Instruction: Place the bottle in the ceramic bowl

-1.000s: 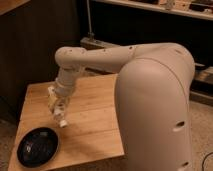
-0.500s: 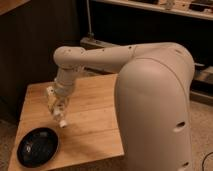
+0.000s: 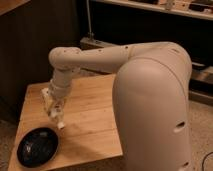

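The ceramic bowl (image 3: 37, 146) is glossy black and sits at the front left corner of the wooden table (image 3: 92, 125). My gripper (image 3: 55, 114) hangs from the white arm, above the table and just up and to the right of the bowl. It is shut on the bottle (image 3: 60, 123). The bottle's small white end pokes out below the fingers, close to the bowl's far right rim but outside it. Most of the bottle is hidden by the gripper.
The robot's large white body (image 3: 152, 110) fills the right half of the view and covers the table's right side. Dark cabinets (image 3: 40, 45) stand behind the table. A speckled floor (image 3: 200, 145) lies to the right.
The gripper with the bottle has shifted slightly left and down, nearer the bowl. The bowl has not moved.
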### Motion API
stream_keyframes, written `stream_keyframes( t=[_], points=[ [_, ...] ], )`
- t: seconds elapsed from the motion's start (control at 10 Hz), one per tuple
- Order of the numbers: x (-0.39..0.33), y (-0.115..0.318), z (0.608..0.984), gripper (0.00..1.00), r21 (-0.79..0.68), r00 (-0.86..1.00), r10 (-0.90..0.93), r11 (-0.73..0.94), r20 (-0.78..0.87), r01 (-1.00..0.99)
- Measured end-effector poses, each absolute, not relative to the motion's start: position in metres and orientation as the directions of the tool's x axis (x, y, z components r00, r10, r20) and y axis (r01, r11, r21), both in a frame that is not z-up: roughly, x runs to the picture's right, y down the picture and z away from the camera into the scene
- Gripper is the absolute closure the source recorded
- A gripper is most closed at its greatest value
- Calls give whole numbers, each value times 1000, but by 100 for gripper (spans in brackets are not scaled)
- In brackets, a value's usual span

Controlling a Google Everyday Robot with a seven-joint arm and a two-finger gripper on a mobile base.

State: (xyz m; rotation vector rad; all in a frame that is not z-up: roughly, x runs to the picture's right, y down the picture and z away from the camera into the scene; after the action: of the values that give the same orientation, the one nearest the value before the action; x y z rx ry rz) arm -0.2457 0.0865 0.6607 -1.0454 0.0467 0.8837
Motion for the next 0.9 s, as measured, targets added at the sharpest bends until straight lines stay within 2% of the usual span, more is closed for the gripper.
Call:
stream_keyframes(
  t=[0.4,0.9],
  points=[
    [-278,117,641,100,-798,751,582,268,-313,-540],
    [-302,155,653,100,-847,788,575,290,-218,-446]
  ],
)
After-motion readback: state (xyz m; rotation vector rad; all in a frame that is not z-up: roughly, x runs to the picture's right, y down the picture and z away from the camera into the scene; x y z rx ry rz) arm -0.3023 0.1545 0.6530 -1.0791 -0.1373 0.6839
